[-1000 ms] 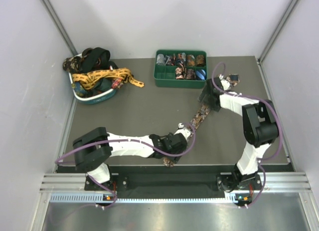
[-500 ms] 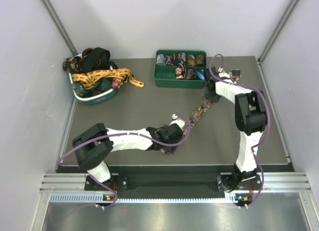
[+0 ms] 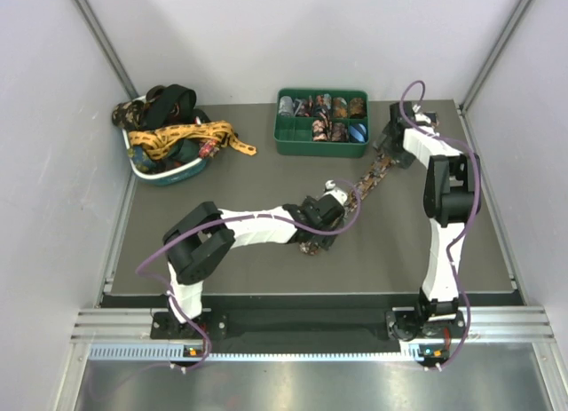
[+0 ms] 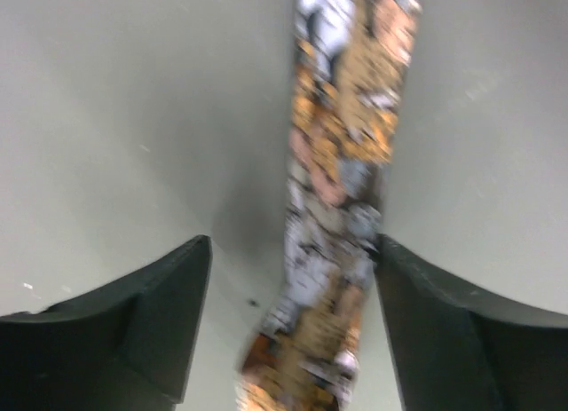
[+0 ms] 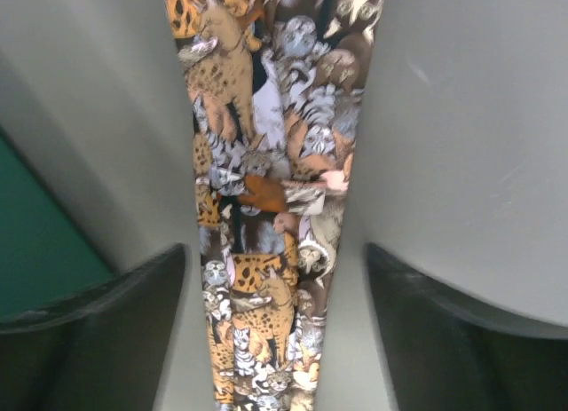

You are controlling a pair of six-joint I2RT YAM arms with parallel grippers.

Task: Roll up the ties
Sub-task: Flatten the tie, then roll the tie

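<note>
Patterned tie [image 3: 371,177] lies flat and stretched on the table [image 3: 222,198], running diagonally from a near end at mid-table to a far end at the far-right corner. It is brown, orange and grey with a cat print, which shows clearly in the right wrist view. Left gripper [image 4: 291,251] sits low over the near stretch with its fingers apart, one on each side of the strip, not pinching it. That view is blurred, so contact with the cloth can't be judged. Right gripper [image 5: 275,251] straddles the far stretch the same way, fingers spread with the cloth loose between them. The green tray [image 3: 319,149] stands just to its left, most of its compartments filled with finished rolls. Far left, a basket [image 3: 169,176] holds a heap of loose ties, and a gold-yellow tie [image 3: 191,136] trails over its rim. The step appears to be laying this one tie straight, with no roll started yet. The next move likely calls for one gripper to close on an end and turn it over onto itself, while the other steadies the length so the strip stays flat and doesn't skew.
</note>
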